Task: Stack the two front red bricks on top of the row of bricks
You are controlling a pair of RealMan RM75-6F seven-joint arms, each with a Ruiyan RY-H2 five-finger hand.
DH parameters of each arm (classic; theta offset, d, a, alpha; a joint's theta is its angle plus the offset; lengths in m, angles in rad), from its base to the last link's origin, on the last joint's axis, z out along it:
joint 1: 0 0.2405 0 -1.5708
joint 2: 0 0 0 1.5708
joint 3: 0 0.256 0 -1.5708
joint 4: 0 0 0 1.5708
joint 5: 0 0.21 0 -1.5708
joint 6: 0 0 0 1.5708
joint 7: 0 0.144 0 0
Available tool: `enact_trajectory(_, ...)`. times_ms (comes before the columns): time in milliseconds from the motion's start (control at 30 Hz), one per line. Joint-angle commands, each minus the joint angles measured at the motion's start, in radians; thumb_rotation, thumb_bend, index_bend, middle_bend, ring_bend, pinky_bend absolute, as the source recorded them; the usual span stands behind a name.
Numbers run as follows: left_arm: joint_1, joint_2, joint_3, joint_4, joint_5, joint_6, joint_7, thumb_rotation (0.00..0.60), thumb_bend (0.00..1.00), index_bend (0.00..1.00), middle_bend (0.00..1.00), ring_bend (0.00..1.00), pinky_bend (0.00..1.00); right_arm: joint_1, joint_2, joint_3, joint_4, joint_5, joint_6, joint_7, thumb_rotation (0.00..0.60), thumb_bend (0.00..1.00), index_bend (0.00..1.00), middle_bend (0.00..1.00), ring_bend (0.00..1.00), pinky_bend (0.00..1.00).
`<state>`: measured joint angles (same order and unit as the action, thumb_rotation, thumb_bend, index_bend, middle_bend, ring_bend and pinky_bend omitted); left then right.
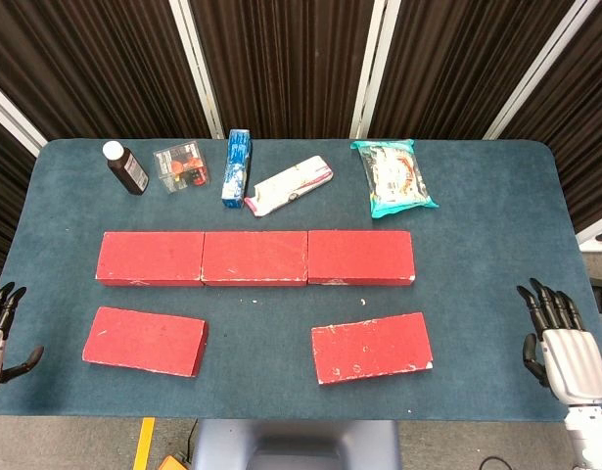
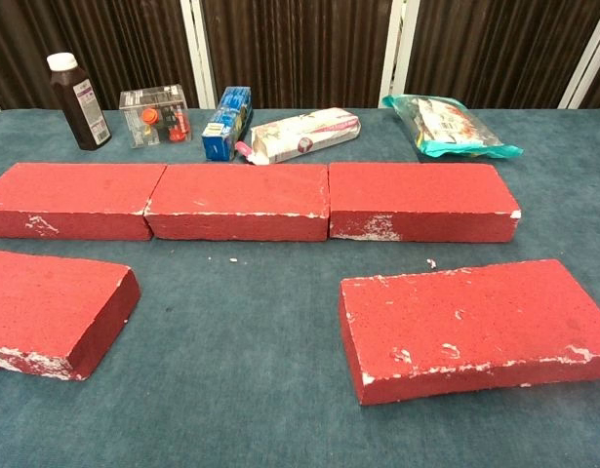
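Observation:
Three red bricks lie end to end in a row across the middle of the blue table. Two loose red bricks lie flat in front of it: the front left brick and the front right brick, slightly skewed. My left hand hangs at the table's left edge, fingers apart, holding nothing. My right hand is at the right edge, fingers spread, empty. Neither hand touches a brick. The chest view shows no hand.
Along the back stand a dark bottle, a clear plastic box, a blue carton, a white pouch and a teal snack bag. Dark curtains hang behind.

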<state>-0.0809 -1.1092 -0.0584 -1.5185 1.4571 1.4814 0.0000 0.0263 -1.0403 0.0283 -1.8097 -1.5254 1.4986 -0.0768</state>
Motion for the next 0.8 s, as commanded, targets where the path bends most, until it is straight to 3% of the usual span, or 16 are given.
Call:
enact_trajectory(33, 0.004, 0.003, 0.002, -0.011, 0.0, 0.005, 0.003, 0.6, 0.26, 0.0, 0.0, 0.0, 0.0, -0.002, 0.004, -0.001, 0.0, -0.003, 0.0, 0.01, 0.6, 0.84, 0.04, 0.0, 0.0, 0.0)
enact_trajectory(533, -0.001, 0.039, 0.025, -0.069, 0.015, -0.03, -0.005, 0.6, 0.21, 0.0, 0.0, 0.0, 0.0, -0.008, 0.021, -0.01, -0.001, -0.013, 0.0, 0.037, 0.6, 0.84, 0.04, 0.0, 0.0, 0.0)
enact_trajectory(800, -0.046, 0.178, 0.063, -0.257, 0.031, -0.142, 0.124, 0.6, 0.19, 0.0, 0.0, 0.0, 0.02, 0.008, 0.021, -0.01, -0.001, 0.003, -0.036, 0.028, 0.6, 0.84, 0.04, 0.0, 0.0, 0.0)
